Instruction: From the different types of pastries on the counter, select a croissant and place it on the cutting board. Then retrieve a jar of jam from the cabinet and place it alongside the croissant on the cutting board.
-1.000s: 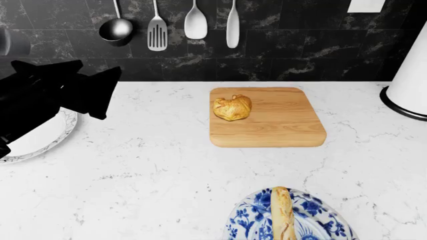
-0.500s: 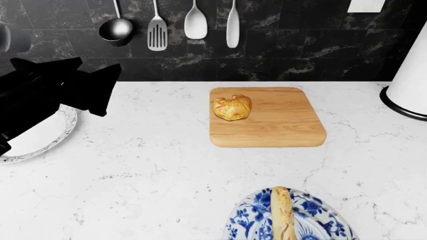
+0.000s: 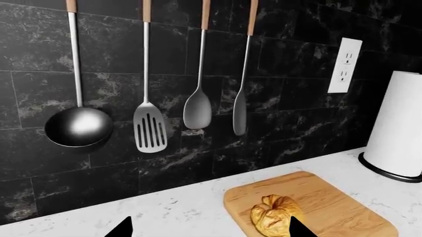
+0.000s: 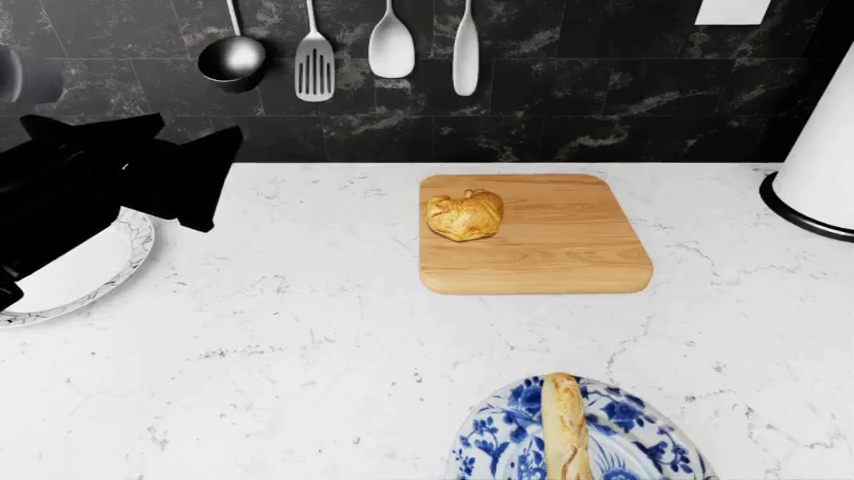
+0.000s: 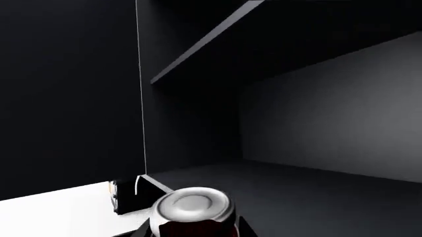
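Note:
The golden-brown croissant [image 4: 465, 215] [image 3: 275, 216] lies on the left part of the light-wood cutting board [image 4: 561, 240] [image 3: 336, 202] on the white marble counter [image 4: 307, 320]. My left gripper [image 4: 218, 185] [image 3: 211, 229] hovers open and empty above the counter, left of the board, over a white plate [image 4: 80, 275]. The jar of jam [image 5: 192, 212], dark red with a pale lid, stands upright inside the dark cabinet [image 5: 316, 187]. My right gripper [image 5: 191, 233] has a finger against each side of it. The head view does not show the right arm.
A long pale loaf [image 4: 566, 425] rests on a blue-patterned plate [image 4: 641, 430] at the counter's front. Several utensils [image 4: 315, 60] hang on the black backsplash. A white paper-towel roll [image 4: 827, 150] stands at the right. A cabinet shelf [image 5: 218, 44] runs above the jar.

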{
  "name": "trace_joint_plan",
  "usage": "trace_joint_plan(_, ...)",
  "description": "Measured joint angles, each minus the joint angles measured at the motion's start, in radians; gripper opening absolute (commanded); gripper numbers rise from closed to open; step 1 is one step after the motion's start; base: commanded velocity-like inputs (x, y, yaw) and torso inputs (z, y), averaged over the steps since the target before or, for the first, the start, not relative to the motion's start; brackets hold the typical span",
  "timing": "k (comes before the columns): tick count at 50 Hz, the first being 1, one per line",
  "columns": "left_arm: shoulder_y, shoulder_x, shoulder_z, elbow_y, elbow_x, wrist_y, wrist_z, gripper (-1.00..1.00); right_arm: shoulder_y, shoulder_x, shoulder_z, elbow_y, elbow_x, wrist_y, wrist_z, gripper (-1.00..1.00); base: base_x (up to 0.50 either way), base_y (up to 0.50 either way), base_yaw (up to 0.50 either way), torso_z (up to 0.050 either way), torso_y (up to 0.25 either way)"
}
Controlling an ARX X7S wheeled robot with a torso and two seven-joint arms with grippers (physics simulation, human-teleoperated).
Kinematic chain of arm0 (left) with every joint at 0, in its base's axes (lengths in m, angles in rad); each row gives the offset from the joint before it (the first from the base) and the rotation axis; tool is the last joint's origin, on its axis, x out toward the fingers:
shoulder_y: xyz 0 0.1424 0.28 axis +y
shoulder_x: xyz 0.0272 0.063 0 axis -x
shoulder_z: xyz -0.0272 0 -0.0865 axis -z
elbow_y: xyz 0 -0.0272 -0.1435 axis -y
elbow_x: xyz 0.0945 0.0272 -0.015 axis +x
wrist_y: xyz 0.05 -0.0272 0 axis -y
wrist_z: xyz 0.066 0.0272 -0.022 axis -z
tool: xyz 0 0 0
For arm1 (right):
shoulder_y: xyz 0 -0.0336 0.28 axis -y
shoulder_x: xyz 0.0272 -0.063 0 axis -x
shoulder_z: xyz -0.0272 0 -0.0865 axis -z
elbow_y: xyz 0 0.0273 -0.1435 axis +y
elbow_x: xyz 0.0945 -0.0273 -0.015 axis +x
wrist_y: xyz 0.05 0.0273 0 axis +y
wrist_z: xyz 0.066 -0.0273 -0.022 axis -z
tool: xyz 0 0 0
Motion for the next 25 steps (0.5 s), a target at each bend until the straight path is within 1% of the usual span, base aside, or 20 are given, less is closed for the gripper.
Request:
trace_joint_plan(15,-0.001,0.0,0.001,-0.002,0.0,0.003,-0.001,1.0,-0.122,-0.001,-0.027,-0.092,0.145,0.006,0.14,-1.0,0.0,0.0,0.0,0.0,0.001)
trace_joint_plan(25,0.0,-0.001,0.001,-0.004,0.001,0.006,0.0,1.0,-0.198,-0.001,-0.054,-0.149,0.22,0.002,0.205,-1.0,0.0,0.0,0.0,0.0,0.0)
